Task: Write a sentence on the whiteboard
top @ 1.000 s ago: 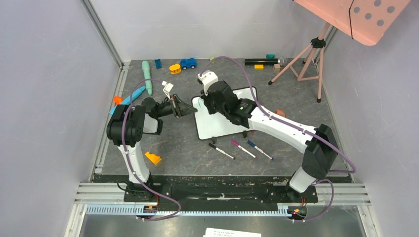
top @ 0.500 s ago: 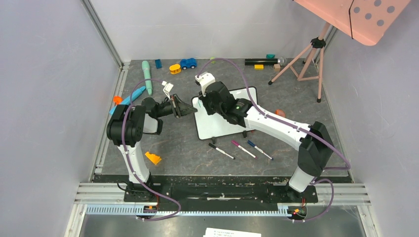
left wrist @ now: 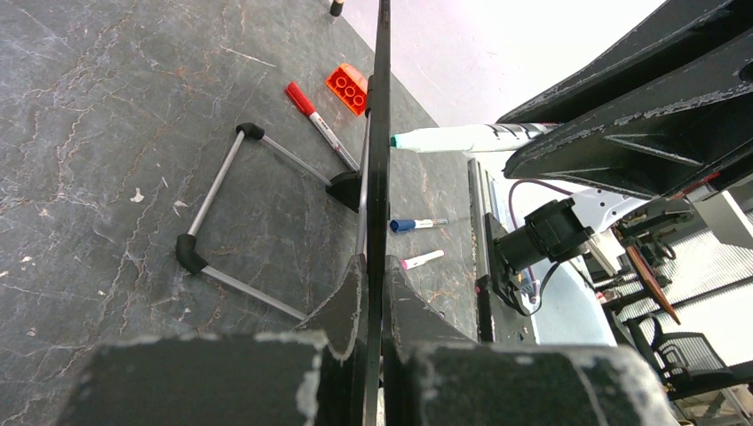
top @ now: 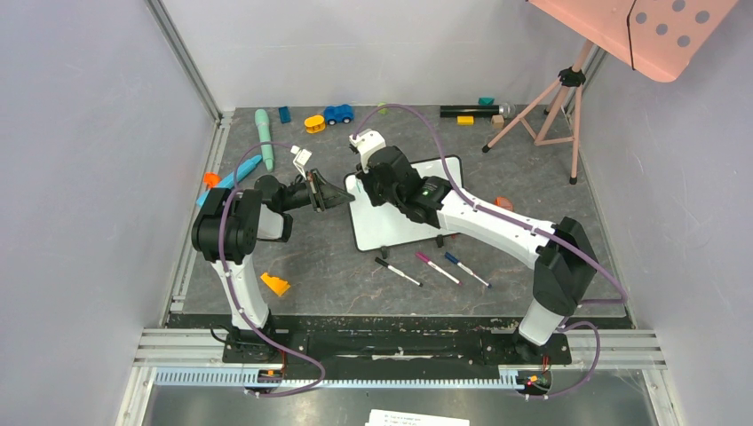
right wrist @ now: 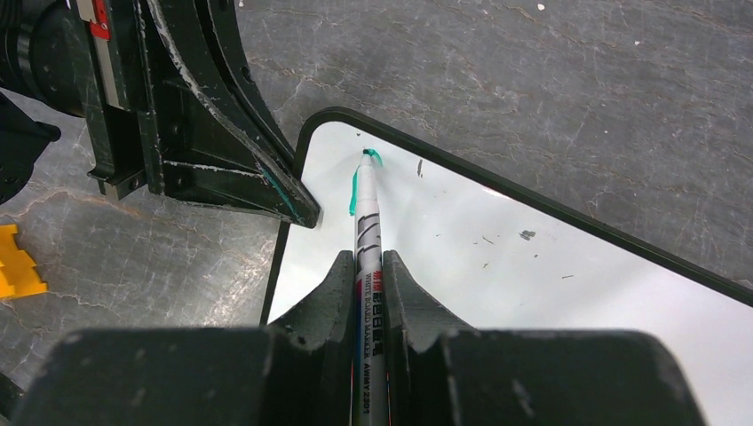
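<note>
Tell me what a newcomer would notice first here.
The right gripper pinches a marker whose tip touches the whiteboard near its corner, beside a short green stroke. The left gripper clamps the board's edge at that same corner. Three loose markers lie just in front of the board.

text: "WHITE BOARD MARKER" | on: marker (right wrist: 367, 232) barrel | remaining small print: unreadable

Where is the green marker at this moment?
In the right wrist view, the green marker is clamped in the right end effector, its tip on the whiteboard at its far-left corner.
</note>
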You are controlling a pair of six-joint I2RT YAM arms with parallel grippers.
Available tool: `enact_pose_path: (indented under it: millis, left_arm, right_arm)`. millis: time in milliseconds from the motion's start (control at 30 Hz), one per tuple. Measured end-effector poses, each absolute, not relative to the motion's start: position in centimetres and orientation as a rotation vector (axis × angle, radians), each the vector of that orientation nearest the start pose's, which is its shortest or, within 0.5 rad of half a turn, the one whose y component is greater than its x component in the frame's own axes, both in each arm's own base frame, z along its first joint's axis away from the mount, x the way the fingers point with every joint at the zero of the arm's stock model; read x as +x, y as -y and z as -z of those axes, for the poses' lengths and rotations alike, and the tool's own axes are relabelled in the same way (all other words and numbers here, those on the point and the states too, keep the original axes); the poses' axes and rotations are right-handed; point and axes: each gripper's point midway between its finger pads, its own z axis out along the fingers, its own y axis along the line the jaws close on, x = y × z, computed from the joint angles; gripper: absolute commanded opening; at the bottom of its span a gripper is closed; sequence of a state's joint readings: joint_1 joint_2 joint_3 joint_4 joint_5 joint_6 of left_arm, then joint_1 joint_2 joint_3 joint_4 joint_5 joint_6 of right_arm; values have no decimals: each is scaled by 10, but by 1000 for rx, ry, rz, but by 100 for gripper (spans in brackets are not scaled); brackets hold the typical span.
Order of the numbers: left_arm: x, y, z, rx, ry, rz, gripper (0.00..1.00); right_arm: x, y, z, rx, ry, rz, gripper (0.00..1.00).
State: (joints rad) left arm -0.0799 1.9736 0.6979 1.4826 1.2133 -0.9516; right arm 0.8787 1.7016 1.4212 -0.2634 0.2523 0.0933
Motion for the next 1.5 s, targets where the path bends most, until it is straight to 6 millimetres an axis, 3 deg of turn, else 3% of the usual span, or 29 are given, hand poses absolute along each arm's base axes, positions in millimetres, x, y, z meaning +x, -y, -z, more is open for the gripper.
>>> enact_pose_path:
  millis: [733,1167,1500]
  left_arm:
    - [344,204,-137,465,-1677,1602,2]
    - [344,204,-137,463,-1678,1602,2]
    - [344,204,-137,463,-1678,1602,2]
  right_arm:
    - [348,-353,-203,-651,-2004,-302,0]
    - [349,-335,-201,-615,-2012,-278,0]
    - [345,-334,-196,-630,-2024,-299,0]
